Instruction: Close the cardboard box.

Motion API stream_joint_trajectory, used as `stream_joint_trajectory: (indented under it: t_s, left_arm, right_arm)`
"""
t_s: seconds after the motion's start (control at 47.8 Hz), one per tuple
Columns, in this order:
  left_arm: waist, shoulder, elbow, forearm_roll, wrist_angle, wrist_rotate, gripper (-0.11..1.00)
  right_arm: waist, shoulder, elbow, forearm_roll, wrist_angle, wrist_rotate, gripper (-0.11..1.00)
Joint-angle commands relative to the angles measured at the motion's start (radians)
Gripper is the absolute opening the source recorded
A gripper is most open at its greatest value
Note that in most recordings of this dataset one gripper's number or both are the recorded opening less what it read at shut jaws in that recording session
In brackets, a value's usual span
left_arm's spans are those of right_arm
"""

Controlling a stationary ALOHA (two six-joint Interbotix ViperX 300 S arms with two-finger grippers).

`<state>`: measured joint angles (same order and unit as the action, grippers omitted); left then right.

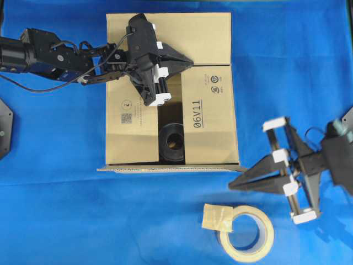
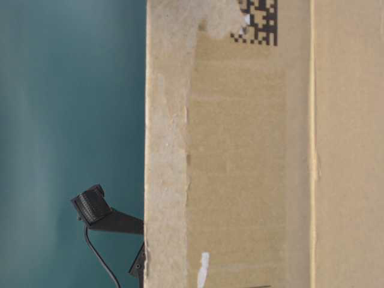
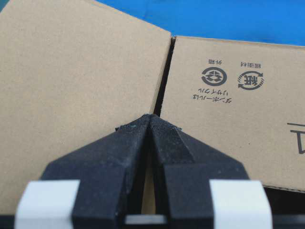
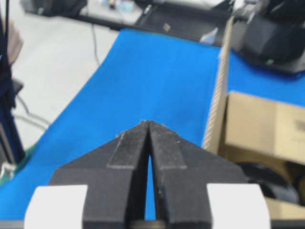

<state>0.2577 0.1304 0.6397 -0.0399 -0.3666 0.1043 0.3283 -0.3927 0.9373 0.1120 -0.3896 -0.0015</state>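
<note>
Sitting upper-centre on the blue surface, the cardboard box is partly shut: far flap folded flat, L and R side flaps lying over the top w/ a dark gap between them, near flap standing roughly upright along the front edge. Through the gap a black cylindrical object shows inside. R side flap carries the print "06V11" and recycling marks; L side flap carries a small QR-type code. Left gripper reaches in from the L arm over the box top, tips close to the seam where far flap meets R side flap; the left wrist view shows its fingers pressed together, holding nothing, tips just above that seam. Right gripper is held well above the surface near the box's front-R corner, tips pointing at that corner; the right wrist view shows its fingers together too, nothing between them, w/ the upright flap's edge just to the R. Beige tape roll lies flat on the surface in front of the box, near the right gripper. Table-level view is filled by a box wall w/ a data-matrix code at top.
</note>
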Motion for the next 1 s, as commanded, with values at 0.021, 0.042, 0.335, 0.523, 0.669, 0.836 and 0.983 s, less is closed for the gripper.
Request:
stream_joint_trajectory:
  t_s: [0.021,0.042,0.335,0.523,0.669,0.836,0.983]
  left_arm:
    - [0.0,-0.011,-0.002,0.0,-0.002,-0.002,0.0]
    - [0.0,-0.011,-0.002,0.0,-0.002,-0.002,0.0]
    - [0.0,-0.012,0.002,0.0,-0.002,-0.002,0.0]
    - [0.0,-0.012,0.0,0.0,-0.002,-0.003,0.0]
    - [-0.002,-0.011,0.0,0.0,-0.002,-0.003,0.0]
    - [-0.002,-0.012,0.0,0.0,-0.002,-0.003,0.0]
    - [-0.002,-0.011,-0.002,0.0,-0.002,-0.005,0.0]
  right_arm:
    - [0.005,0.044,-0.009,0.0,-0.029,0.0,0.0]
    - [0.005,0.052,-0.011,0.002,-0.032,0.0,0.0]
    - [-0.018,0.044,-0.006,0.0,-0.035,-0.003,0.0]
    - [-0.117,0.018,0.008,0.002,-0.009,-0.003,0.0]
    - [-0.212,0.005,0.014,0.002,0.055,0.005,0.0]
    - [-0.278,0.02,0.011,0.003,0.138,0.008,0.0]
    - [-0.291,0.052,0.014,0.005,0.152,0.008,0.0]
